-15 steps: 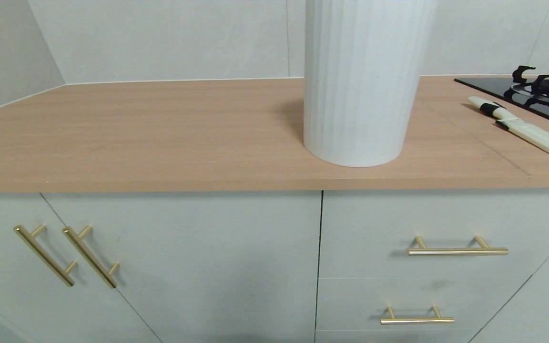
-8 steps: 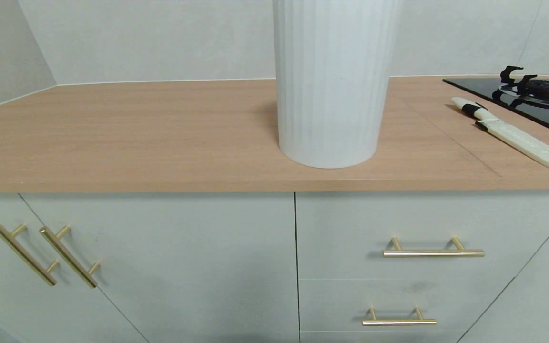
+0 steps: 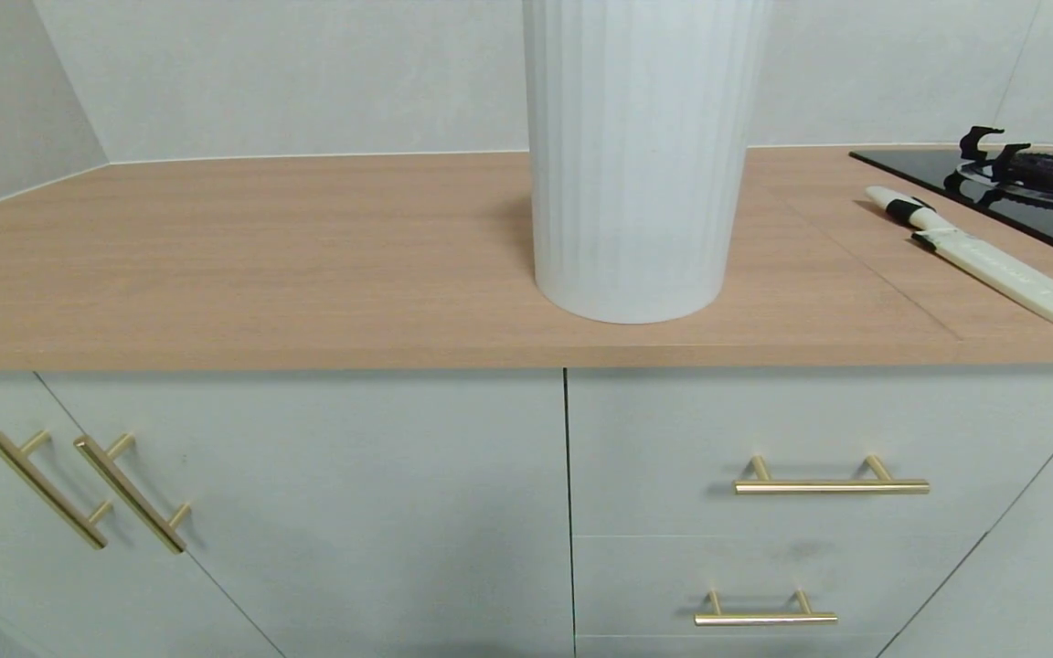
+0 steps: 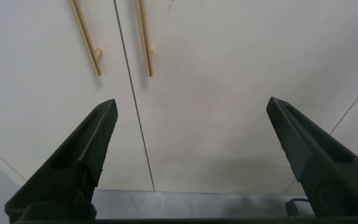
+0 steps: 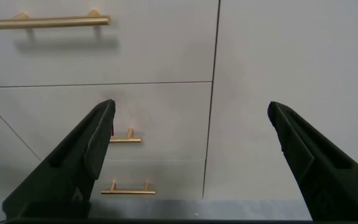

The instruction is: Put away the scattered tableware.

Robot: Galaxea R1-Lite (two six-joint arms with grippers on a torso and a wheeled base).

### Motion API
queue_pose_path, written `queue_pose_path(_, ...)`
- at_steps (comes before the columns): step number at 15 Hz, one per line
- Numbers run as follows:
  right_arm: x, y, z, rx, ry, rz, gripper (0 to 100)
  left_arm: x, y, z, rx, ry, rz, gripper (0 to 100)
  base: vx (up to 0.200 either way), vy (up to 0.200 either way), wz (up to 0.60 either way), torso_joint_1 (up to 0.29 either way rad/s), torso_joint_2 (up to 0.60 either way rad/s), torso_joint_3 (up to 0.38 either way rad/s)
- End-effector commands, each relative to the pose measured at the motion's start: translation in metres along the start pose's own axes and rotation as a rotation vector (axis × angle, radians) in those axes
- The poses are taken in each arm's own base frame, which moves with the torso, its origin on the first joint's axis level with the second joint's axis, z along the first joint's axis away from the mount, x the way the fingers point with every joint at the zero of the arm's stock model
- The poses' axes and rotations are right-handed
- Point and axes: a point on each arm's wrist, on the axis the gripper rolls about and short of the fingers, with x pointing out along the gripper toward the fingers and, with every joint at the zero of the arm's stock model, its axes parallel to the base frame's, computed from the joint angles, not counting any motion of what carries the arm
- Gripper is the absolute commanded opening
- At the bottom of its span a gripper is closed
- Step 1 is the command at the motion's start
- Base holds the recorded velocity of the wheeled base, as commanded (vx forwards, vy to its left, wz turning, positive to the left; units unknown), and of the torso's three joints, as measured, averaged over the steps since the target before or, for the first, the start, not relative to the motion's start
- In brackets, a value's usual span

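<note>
Knife (image 3: 983, 259) lies flat on the countertop (image 3: 261, 256) just beside the stove (image 3: 1020, 178), well apart from the white ribbed container (image 3: 636, 164). That's probably its holder, but the rim is cut off. Left gripper (image 4: 191, 104) and right gripper (image 5: 191, 106) hang low facing the cabinet fronts (image 4: 222, 68), jaws wide apart and empty, presumably parked before a reach.

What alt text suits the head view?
A tall white ribbed container stands near the front edge of a wooden countertop; a white knife lies to its right beside a black stove. Below are pale cabinets with brass handles.
</note>
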Motion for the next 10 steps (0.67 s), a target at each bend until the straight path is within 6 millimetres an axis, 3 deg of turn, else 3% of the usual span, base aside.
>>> queue_pose_path(1, 0.0001, 0.0000, 0.0002, 0.000, 0.000, 0.000, 100, 0.0000, 0.0000, 0.0000, -0.001, 0.000, 0.000, 100, 0.000, 0.000, 0.00, 0.000, 0.00, 0.000)
queue_pose_path(8, 0.0001, 0.0000, 0.0002, 0.000, 0.000, 0.000, 100, 0.0000, 0.0000, 0.0000, -0.001, 0.000, 0.000, 100, 0.000, 0.000, 0.00, 0.000, 0.00, 0.000)
queue_pose_path(10, 0.0001, 0.0000, 0.0002, 0.000, 0.000, 0.000, 100, 0.0000, 0.0000, 0.0000, -0.001, 0.000, 0.000, 100, 0.000, 0.000, 0.00, 0.054, -0.23, -0.176)
